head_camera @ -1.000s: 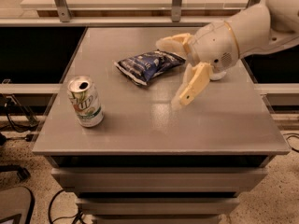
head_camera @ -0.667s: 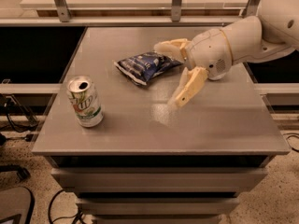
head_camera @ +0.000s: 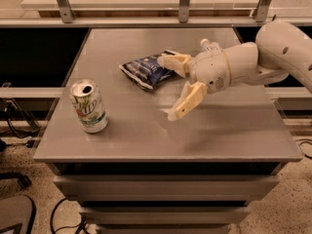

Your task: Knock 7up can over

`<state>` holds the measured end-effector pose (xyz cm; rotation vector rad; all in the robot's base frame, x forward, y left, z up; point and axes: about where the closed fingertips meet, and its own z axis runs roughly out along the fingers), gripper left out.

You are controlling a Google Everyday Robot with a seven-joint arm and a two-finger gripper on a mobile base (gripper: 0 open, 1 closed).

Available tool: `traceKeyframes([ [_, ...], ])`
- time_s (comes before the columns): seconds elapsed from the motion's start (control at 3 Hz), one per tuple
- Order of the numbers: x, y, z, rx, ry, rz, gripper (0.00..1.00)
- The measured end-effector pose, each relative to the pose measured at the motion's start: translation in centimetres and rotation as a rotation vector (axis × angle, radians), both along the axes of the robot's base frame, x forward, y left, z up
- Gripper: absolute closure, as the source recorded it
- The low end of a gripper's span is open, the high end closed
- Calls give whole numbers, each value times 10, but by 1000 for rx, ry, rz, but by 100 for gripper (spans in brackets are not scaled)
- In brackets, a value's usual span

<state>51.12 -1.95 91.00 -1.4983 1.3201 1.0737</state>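
Hand (head_camera: 167, 87) wide open, empty, hovering mid tabletop (head_camera: 234, 130) beside bag (head_camera: 145, 70). Can (head_camera: 88, 106) upright near front-left edge, well apart, leftward of hand in view.

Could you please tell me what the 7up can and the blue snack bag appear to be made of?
7up can: likely aluminium, with a shiny silver top and printed white-green side. Snack bag: seemingly plastic film, crinkled, glossy dark blue. The gripper, open, hovers above the table, right of the can, close by the bag.
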Motion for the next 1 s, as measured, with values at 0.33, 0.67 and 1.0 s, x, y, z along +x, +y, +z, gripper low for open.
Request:
traceKeyframes([
  [0.33,3,11,-5,52,4,2,0],
  [0.67,0,27,-5,94,3,25,0],
  [1.0,-2,46,-2,126,-4,62,0],
])
